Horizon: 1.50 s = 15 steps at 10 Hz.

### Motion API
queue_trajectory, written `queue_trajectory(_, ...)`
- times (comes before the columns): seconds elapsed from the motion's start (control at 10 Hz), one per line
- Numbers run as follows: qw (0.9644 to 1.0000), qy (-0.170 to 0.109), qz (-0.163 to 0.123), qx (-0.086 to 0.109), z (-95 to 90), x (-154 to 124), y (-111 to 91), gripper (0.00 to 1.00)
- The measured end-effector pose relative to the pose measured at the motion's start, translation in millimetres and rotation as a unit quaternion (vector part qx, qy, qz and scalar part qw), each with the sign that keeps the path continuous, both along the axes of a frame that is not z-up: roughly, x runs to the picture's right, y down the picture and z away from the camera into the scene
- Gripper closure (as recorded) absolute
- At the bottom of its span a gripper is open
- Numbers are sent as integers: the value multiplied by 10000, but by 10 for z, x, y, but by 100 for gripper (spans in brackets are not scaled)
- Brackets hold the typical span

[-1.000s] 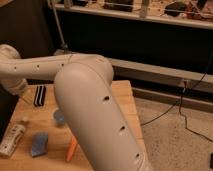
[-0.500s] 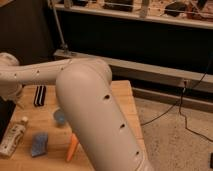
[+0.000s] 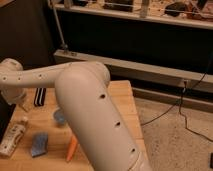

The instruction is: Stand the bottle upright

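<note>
Looking through the single camera view, I have the arm's big white upper link filling the middle of the picture, with the forearm reaching off to the left. The gripper point(image 3: 20, 102) hangs at the left edge of the wooden table point(image 3: 125, 100), well above its surface. Its jaws stand wide with nothing between them.

The bottle point(image 3: 12, 137) lies on its side at the near-left corner of the table, below the gripper and a little toward me, apart from it. Its long axis runs on a diagonal, from the near-left edge up and to the right, so the upper end points roughly at the claw. I cannot tell for certain which end carries the cap.

I judge the coming move to be a drop down and toward me, with the jaws turned across that diagonal so they close on the bottle's narrow width, not along its length.

Counting what is on the table: one bottle, one blue sponge point(image 3: 39, 144) just to its right, one small blue cup point(image 3: 60, 117) further right against the arm, one carrot point(image 3: 71, 147) at the arm's near edge, and one black-and-white striped object point(image 3: 40, 96) behind, near the forearm. There is one arm and one gripper.
</note>
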<state>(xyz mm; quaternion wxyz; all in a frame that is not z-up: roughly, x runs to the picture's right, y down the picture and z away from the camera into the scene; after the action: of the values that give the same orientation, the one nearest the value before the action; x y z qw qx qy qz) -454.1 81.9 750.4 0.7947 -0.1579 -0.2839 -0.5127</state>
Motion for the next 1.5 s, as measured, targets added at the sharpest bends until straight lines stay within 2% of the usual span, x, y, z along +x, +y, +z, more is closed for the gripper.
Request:
queue_trajectory(0.3, 9990, -96, -420, -76, 115, -93, 191, 35)
queue_trajectory(0.7, 9957, 26, -913, -150, 255, -147, 349, 35)
queue_trajectory(1.0, 9939, 33, -1076, -222, 343, -184, 439, 35)
queue_trajectory(1.5, 9926, -14, -1195, -227, 522, -228, 518, 35)
